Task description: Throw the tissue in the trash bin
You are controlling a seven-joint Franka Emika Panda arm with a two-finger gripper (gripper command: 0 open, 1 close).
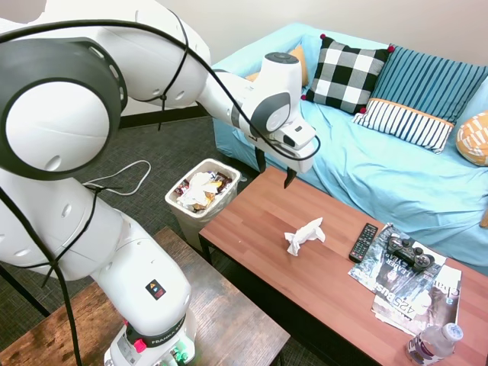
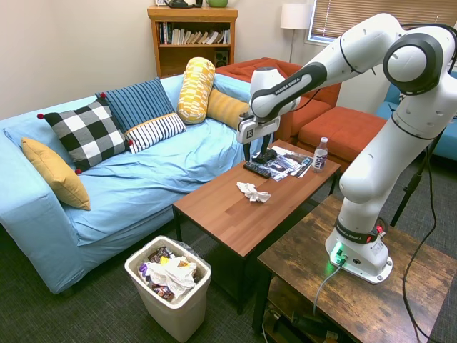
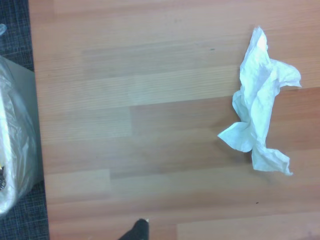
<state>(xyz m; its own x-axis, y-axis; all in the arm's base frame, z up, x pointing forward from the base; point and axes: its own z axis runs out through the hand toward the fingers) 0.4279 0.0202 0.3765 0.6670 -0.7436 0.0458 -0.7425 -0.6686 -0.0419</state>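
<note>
1. Two-finger gripper (image 1: 275,172) on the white arm: dark fingers point down and stand spread apart with nothing between them; it hangs above the reddish-brown wooden coffee table (image 1: 259,221), clear of the surface.
2. In the second exterior view the gripper (image 2: 256,156) sits over the table's far side, near the sofa edge.
3. Small crumpled white paper tissue (image 1: 303,235): lies loose on the table top near its middle, twisted ends sticking out, apart from the gripper and touching nothing else. Also seen in the second exterior view (image 2: 253,191) and the wrist view (image 3: 260,105), on bare wood grain.
4. Small white rectangular plastic trash bin (image 1: 180,210): on the dark carpet just beside the table's end, holding white papers and dark wrappers. Its rim shows at the edge of the wrist view (image 3: 15,150).
5. Slim black remote control (image 1: 363,242): flat on the table, near the tissue on the side away from the bin.
6. Black game controller (image 1: 409,252) rests on black-and-white magazines (image 1: 404,286), just beside the remote.
7. Clear plastic water bottle (image 1: 433,343) stands at the magazines' corner.
8. Light-blue covered sofa (image 1: 381,168) behind the table, with a black-and-white checked pillow (image 1: 347,76).
</note>
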